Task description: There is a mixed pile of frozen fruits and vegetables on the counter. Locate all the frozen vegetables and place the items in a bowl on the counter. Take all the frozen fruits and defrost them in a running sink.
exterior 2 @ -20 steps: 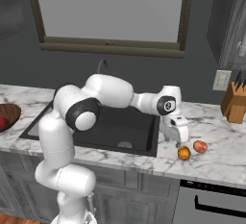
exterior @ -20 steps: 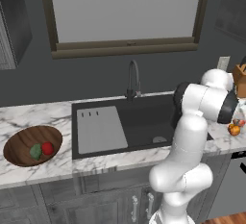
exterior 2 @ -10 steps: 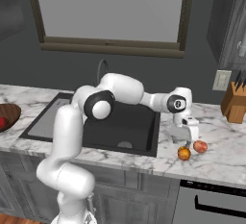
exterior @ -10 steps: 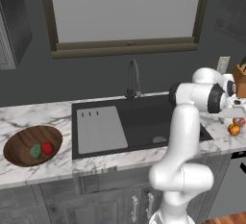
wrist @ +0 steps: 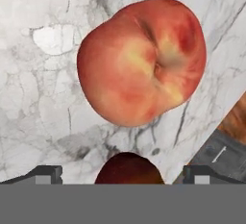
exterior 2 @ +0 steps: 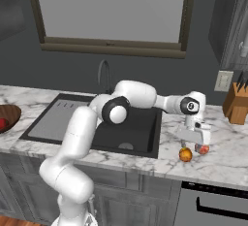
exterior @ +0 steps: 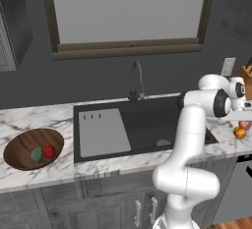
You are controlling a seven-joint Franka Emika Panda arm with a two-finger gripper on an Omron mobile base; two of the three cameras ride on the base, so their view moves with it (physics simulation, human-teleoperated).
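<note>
Marble counter [exterior: 29, 120] flanks black sink [exterior: 147, 125]; window above.

I've got the arm stretched far right, wrist bent down, gripper [exterior 2: 199, 144] pointing downward with its 2 fingers spread wide.

A dark grey wall [exterior: 29, 83] is running behind the surface, with a wide window [exterior: 128, 7] in a brown frame sitting in its middle. A pale outlet [exterior 2: 223, 80] is showing on the wall, and a wooden knife block [exterior 2: 236, 104] is standing below it. Grey cabinets [exterior: 98, 203] are lining the front, and an oven [exterior 2: 213, 205] is sitting at the right.
</note>
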